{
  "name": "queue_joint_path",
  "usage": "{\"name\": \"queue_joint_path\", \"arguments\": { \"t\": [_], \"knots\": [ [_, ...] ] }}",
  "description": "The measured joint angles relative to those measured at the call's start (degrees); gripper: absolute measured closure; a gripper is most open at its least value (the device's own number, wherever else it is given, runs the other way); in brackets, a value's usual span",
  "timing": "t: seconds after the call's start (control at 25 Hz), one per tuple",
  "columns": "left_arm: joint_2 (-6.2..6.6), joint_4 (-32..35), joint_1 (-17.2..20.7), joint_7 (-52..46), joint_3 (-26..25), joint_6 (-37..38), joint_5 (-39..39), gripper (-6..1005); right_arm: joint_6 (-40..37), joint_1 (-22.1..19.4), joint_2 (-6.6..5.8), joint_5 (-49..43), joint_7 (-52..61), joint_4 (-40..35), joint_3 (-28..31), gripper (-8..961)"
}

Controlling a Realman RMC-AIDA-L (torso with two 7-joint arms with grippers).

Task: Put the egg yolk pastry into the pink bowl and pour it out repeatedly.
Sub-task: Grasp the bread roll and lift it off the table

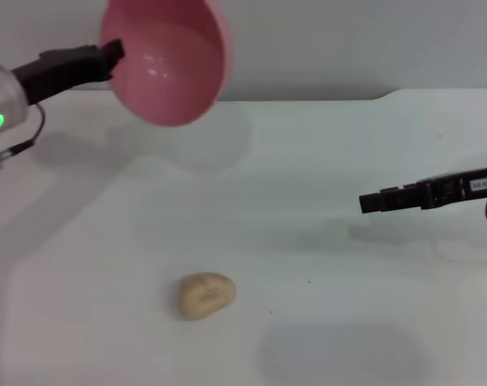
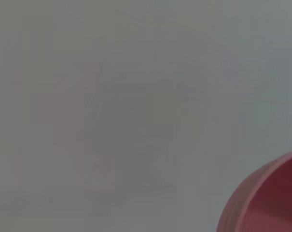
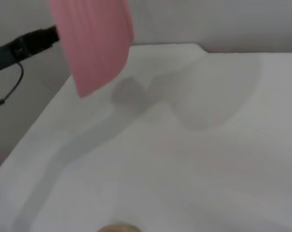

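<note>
Our left pincer (image 1: 113, 55) grips the rim of the round, glossy pink plastic bowl (image 1: 167, 58), raised and tipped above the far left of the white desk (image 1: 372, 305). Our right pincer (image 1: 364, 202) hovers to the right, partly open and empty. The small tan egg-shaped pastry (image 1: 204, 294) lies near the desk's front edge; we judge it light, soft and crumbly, best pinched gently across its middle.

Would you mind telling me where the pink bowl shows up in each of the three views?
Head view: pink bowl at top left, held up off the table and tipped, the left gripper at its rim.
Left wrist view: only a slice of the bowl in the lower right corner.
Right wrist view: bowl at top left, seen edge-on.
Shared landmark: the pastry lying on the table, just visible in the right wrist view.
</note>
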Motion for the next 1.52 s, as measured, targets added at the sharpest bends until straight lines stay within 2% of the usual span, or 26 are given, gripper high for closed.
{"name": "queue_joint_path", "arguments": {
  "t": [0.08, 0.12, 0.16, 0.2, 0.32, 0.48, 0.56, 0.76, 0.8, 0.84, 0.88, 1.0, 1.28, 1.52],
  "knots": [
    [1.64, -0.86, -1.14, -8.66, -4.59, 6.75, 7.75, 1000, 0.59, 0.86, 0.03, 0.11, -1.47, 0.17, -1.64, 326],
    [2.94, -0.26, -1.91, -16.20, -9.45, 13.57, 16.24, 1000, 1.49, 1.76, 0.12, 0.19, -2.65, 0.62, -3.88, 326],
    [2.94, -0.26, -1.91, -16.20, -9.45, 13.57, 16.24, 1000, 1.49, 1.76, 0.12, 0.19, -2.65, 0.62, -3.88, 326],
    [3.65, 0.51, -2.25, -20.94, -12.44, 17.66, 20.95, 1000, 2.02, 2.23, 0.18, 0.23, -3.23, 0.86, -5.14, 326],
    [4.66, 3.97, -2.35, -30.66, -19.90, 27.45, 32.43, 1000, 5.29, 3.88, 0.36, 0.29, -4.23, 1.56, -10.87, 326],
    [4.62, 10.60, -1.24, -37.94, -24.47, 36.00, 44.29, 1000, 11.59, 6.06, 0.52, 0.55, -4.36, 2.47, -19.67, 326],
    [3.81, 15.46, -0.59, -41.74, -24.95, 41.06, 52.76, 1000, 15.12, 7.45, 0.59, 1.92, -4.38, 3.27, -25.73, 326],
    [1.07, 21.73, -0.59, -43.53, -25.16, 48.89, 64.10, 1000, 20.96, 11.09, 0.63, 7.92, -6.23, 5.80, -37.10, 326],
    [-0.53, 23.72, -0.92, -43.47, -25.17, 51.24, 68.07, 1001, 22.72, 12.72, 0.64, 9.96, -6.55, 6.51, -41.07, 326],
    [-1.01, 24.34, -1.00, -43.43, -25.18, 51.79, 69.24, 1001, 23.22, 13.10, 0.66, 10.57, -6.56, 6.61, -42.46, 326],
    [-1.01, 24.34, -1.00, -43.43, -25.18, 51.79, 69.24, 1001, 23.88, 13.49, 0.68, 11.47, -6.65, 6.64, -44.01, 326],
    [-2.14, 25.78, -1.40, -43.28, -25.19, 53.38, 72.06, 1001, 24.36, 13.90, 0.69, 12.64, -7.35, 6.49, -46.47, 326],
    [-2.92, 27.00, -2.56, -43.25, -24.74, 55.36, 72.50, 1001, 25.59, 14.28, 0.98, 15.49, -9.66, 7.02, -52.95, 323],
    [-3.50, 26.91, -3.77, -43.07, -24.65, 55.35, 72.57, 1001, 27.69, 13.77, 1.15, 16.78, -11.62, 8.36, -55.51, 325]
  ]
}}
